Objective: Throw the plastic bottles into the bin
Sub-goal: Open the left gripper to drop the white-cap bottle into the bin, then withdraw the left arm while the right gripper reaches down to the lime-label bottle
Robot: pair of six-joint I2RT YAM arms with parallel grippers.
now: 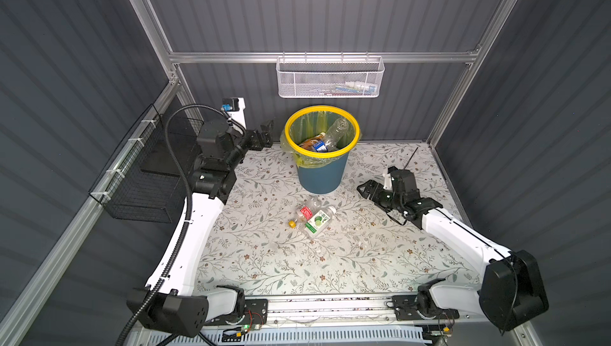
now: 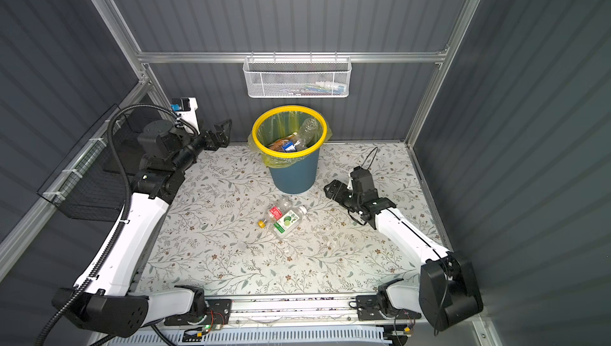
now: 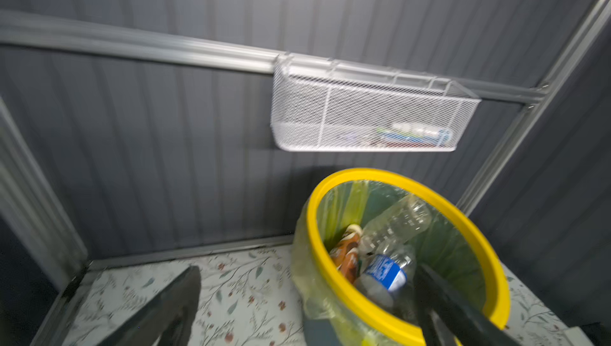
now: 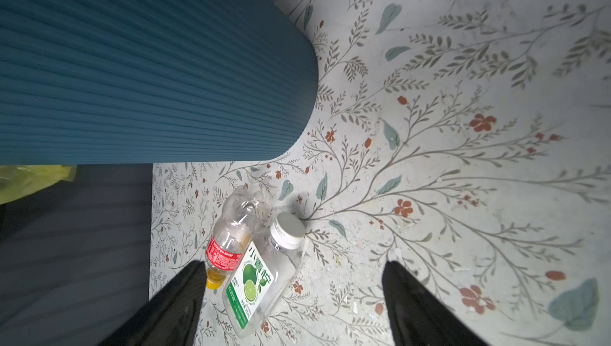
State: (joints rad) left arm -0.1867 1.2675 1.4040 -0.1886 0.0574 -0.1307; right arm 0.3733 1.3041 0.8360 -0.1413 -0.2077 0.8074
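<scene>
Left gripper (image 1: 267, 133), jaws spread and empty, is held beside the rim of the bin (image 1: 322, 175), whose heaped plastic bottles (image 3: 385, 271) are partly buried, their label print blurred. Right gripper (image 1: 364, 190), jaws likewise spread and empty, is near two bottles lying touching on the table (image 1: 363, 261): the red-label bottle (image 4: 224, 251), print too small to read, and the lime-label bottle (image 4: 254, 281), bearing green Chinese characters.

The bin (image 1: 322, 175) stands near behind the two lying bottles (image 1: 316, 222) and blocks that side; around their other sides the table (image 1: 264, 261) is open.
</scene>
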